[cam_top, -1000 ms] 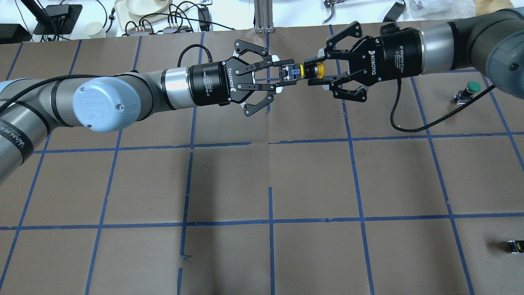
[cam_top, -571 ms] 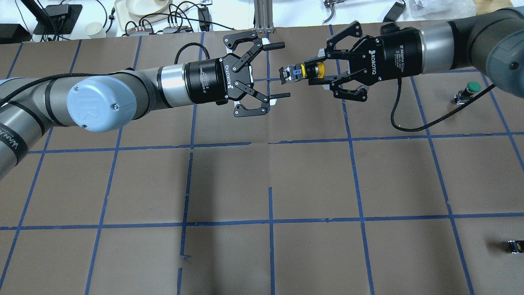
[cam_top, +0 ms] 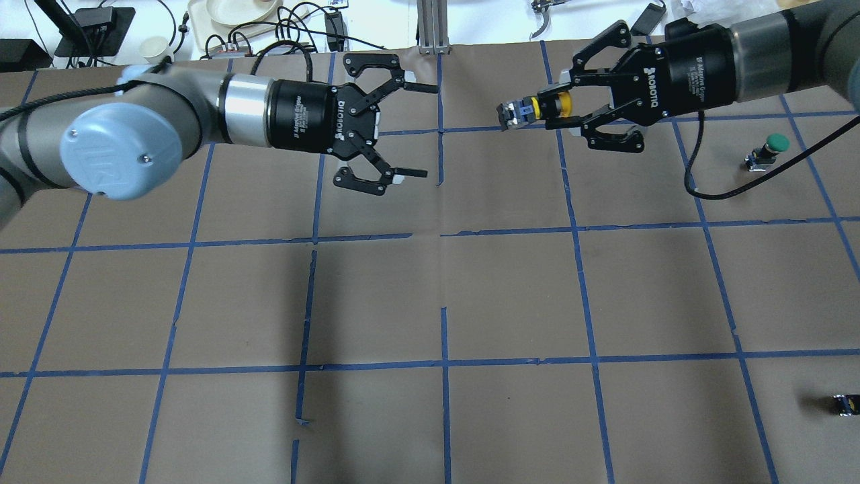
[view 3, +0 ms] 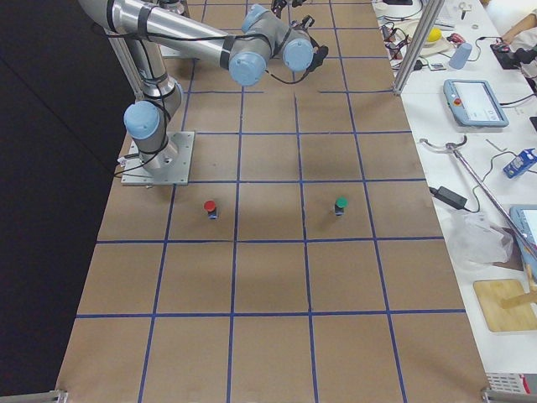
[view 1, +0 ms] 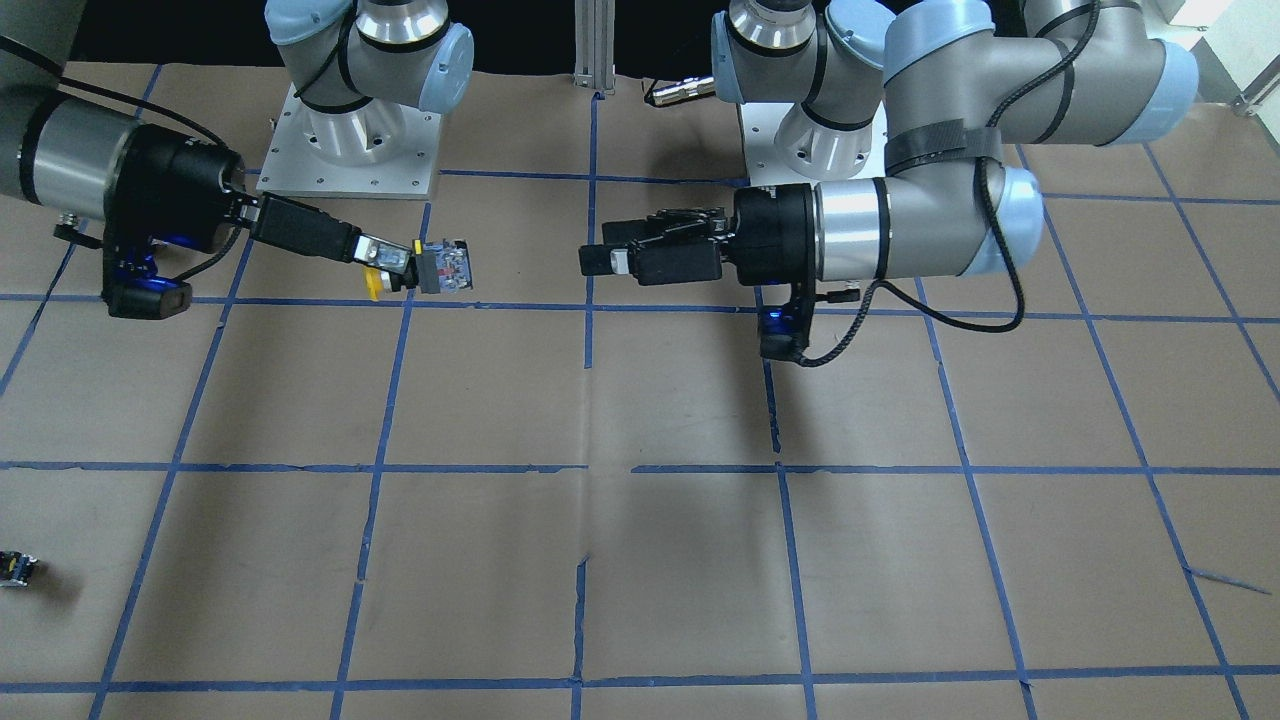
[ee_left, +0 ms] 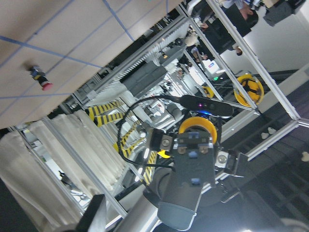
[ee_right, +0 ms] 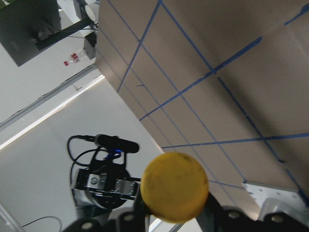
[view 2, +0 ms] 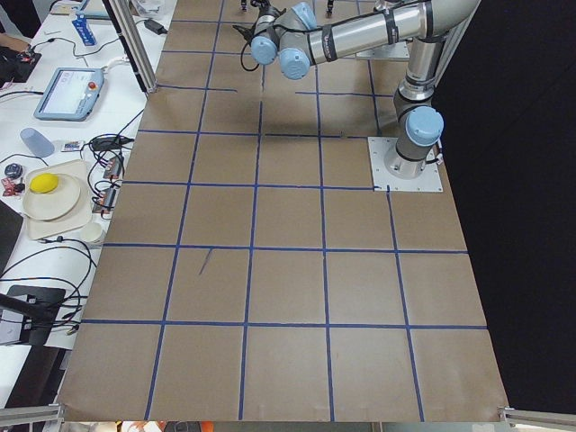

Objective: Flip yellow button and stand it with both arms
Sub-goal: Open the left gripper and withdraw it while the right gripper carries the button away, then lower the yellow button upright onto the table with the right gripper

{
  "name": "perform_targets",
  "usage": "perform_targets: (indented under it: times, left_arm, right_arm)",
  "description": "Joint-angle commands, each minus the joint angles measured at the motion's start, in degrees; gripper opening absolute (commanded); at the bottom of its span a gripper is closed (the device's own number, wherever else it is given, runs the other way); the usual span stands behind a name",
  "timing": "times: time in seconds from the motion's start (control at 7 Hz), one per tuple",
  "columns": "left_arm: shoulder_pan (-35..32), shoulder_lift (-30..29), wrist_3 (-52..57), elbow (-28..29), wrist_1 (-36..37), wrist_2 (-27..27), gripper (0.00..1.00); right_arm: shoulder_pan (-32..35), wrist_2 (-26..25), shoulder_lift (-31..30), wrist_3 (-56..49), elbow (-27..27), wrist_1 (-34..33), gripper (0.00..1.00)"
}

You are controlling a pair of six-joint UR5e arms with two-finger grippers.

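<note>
My right gripper [cam_top: 541, 112] is shut on the yellow button [cam_top: 559, 104] and holds it sideways in the air over the table's far side. Its yellow cap points into the palm and its black-grey base [cam_top: 510, 115] points toward my left gripper [cam_top: 424, 130]. The left gripper is open and empty, well apart from the button. In the front-facing view the button [view 1: 440, 268] juts from the right gripper [view 1: 388, 262], with a wide gap to the left gripper [view 1: 598, 259]. The yellow cap [ee_right: 175, 187] shows at the lower middle of the right wrist view. The left wrist view shows the button's base [ee_left: 193, 145] end-on.
A green-capped button [cam_top: 771, 149] stands on the table at the right, and a red-capped button [view 3: 210, 207] stands nearer the robot's base. A small dark block [cam_top: 844, 404] lies near the right edge. Blue tape lines grid the brown table [cam_top: 443, 282]. Cables and dishes lie beyond its far edge.
My left gripper has let go of the button's base, opened wide and drawn back to the left. My right gripper has moved right and slightly farther away, still holding the button.
</note>
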Motion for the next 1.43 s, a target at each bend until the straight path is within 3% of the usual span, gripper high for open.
perform_targets:
  times: [0.0,0.14,0.29,0.43,0.57,0.71,0.86,1.0,1.14,1.29]
  left_arm:
    - [3.0,1.4,-5.3,3.0,8.0,20.7,0.99]
    - [3.0,0.3,-4.0,6.2,10.0,34.1,0.98]
    - [2.6,0.5,5.0,8.0,9.1,46.9,0.98]
    - [1.9,1.0,11.9,8.3,8.9,56.4,0.98]
    - [0.6,1.6,19.0,8.5,7.4,64.7,0.99]
    - [-1.0,2.4,25.9,9.5,6.9,69.6,0.99]
    - [-1.6,4.2,31.4,10.4,3.7,75.9,0.98]
    - [-2.3,6.6,31.9,10.2,1.0,73.0,0.98]
    - [-2.4,8.1,32.1,8.8,0.5,71.8,0.99]
    - [-2.4,9.3,33.8,8.2,0.6,72.9,0.99]
  right_arm:
    - [-2.2,-26.2,-0.1,0.0,-0.6,-6.8,0.15]
    - [-2.2,-37.7,-0.4,-0.7,-0.4,-8.6,0.14]
    - [-2.2,-46.0,-1.1,-2.8,0.3,-8.9,0.1]
    - [-2.3,-54.1,-1.0,-6.1,1.0,-12.4,0.06]
    - [-2.4,-58.3,-1.0,-13.1,2.7,-17.5,0.05]
    - [-5.2,-61.3,-1.0,-22.9,5.4,-28.2,0.04]
    - [-11.8,-60.4,-0.9,-31.7,9.1,-33.8,0.03]
    - [-17.2,-59.9,-0.4,-43.1,14.8,-45.6,0.03]
    - [-20.9,-56.1,-0.5,-55.3,21.7,-56.9,0.03]
    - [-25.8,-50.3,-0.7,-65.9,27.1,-63.7,0.03]
